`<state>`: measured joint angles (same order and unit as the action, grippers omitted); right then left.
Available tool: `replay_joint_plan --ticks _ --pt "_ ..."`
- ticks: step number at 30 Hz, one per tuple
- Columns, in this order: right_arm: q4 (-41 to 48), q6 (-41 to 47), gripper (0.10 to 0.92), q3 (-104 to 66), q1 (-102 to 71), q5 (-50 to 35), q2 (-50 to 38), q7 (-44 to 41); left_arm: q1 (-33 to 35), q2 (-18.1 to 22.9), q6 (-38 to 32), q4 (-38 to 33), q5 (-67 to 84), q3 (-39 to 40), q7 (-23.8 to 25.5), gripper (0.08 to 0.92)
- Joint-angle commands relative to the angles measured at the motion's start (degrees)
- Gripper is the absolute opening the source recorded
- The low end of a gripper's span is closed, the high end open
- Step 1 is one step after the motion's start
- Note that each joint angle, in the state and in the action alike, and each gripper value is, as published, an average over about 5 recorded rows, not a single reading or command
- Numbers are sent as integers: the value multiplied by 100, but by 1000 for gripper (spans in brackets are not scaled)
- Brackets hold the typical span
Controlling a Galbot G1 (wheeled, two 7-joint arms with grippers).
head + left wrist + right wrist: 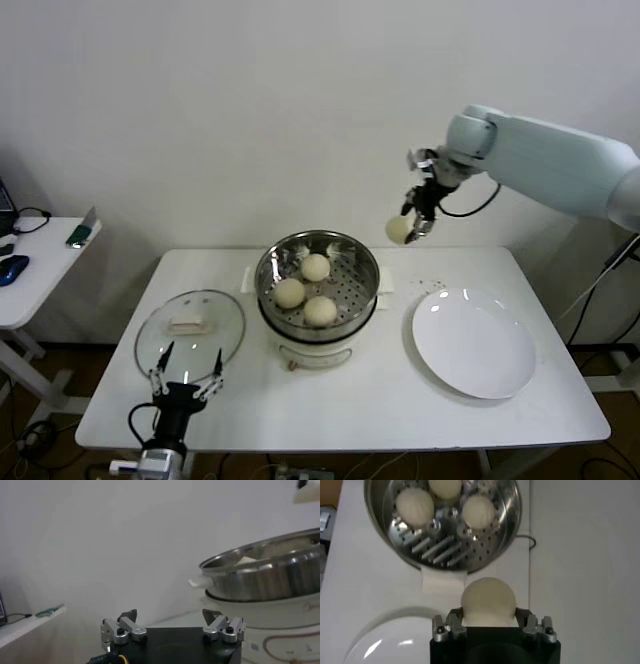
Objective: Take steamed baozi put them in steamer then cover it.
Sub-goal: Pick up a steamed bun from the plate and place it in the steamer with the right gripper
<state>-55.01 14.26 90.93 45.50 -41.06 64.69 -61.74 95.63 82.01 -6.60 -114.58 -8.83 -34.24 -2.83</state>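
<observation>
The steel steamer stands on its white pot base at the table's middle, with three baozi lying on its perforated floor. My right gripper hangs in the air to the right of and above the steamer's rim, shut on a fourth baozi. From the right wrist view the steamer and its buns lie below and ahead. The glass cover rests flat on the table to the steamer's left. My left gripper waits open at the table's front left edge, just in front of the cover.
A white plate lies on the table right of the steamer. A small side table with a few items stands to the far left. The pot's cord loops behind its base.
</observation>
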Motion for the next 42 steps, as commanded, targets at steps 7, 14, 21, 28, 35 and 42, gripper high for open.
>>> replay_joint_plan --ticks 7,14,21,28,35,42 --pt "-122 371 679 694 -60 -955 1448 295 8 -96 -36 -51 158 -100 13 823" --pt "98 337 686 893 -476 -780 1585 300 -74 -145 22 -58 175 -82 14 823" --pt "353 306 684 875 -888 -565 1646 297 -127 -152 37 -21 174 -68 14 823" --pt "489 253 687 883 -1019 -413 1653 284 -163 -219 29 33 177 -61 15 823" --pt "556 254 702 787 -1074 -198 1658 322 -184 -219 24 76 192 -60 14 823" --pt "477 239 808 634 -928 -202 1546 246 -161 -224 22 59 187 -70 13 823"
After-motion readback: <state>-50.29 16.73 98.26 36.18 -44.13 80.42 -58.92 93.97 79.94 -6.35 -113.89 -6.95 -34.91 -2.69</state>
